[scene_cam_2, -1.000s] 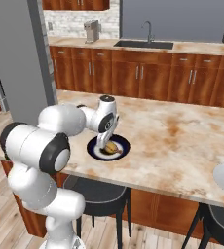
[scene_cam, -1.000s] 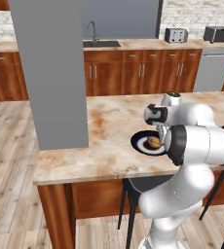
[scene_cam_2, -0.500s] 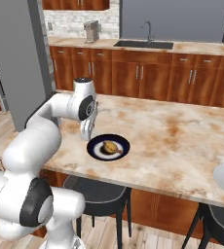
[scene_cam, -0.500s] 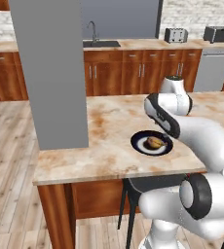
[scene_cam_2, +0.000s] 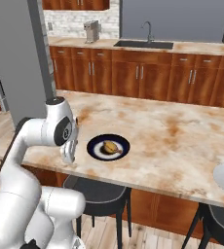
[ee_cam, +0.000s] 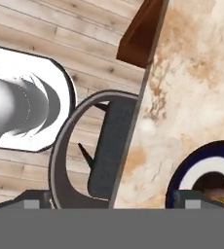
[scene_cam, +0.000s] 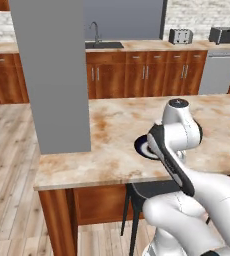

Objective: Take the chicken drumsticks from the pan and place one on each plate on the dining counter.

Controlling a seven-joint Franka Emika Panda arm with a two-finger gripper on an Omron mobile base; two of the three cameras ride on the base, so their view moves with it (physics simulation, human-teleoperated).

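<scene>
Beside open tool: drumstick on plate.

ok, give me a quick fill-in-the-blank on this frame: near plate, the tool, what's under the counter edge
1. The near plate holds one ____.
2. The tool hangs with its jaws ____, holding nothing.
3. The plate rests on the marbled dining counter, and below that counter's edge stands a black ____.

Missing words: drumstick; open; stool
</scene>
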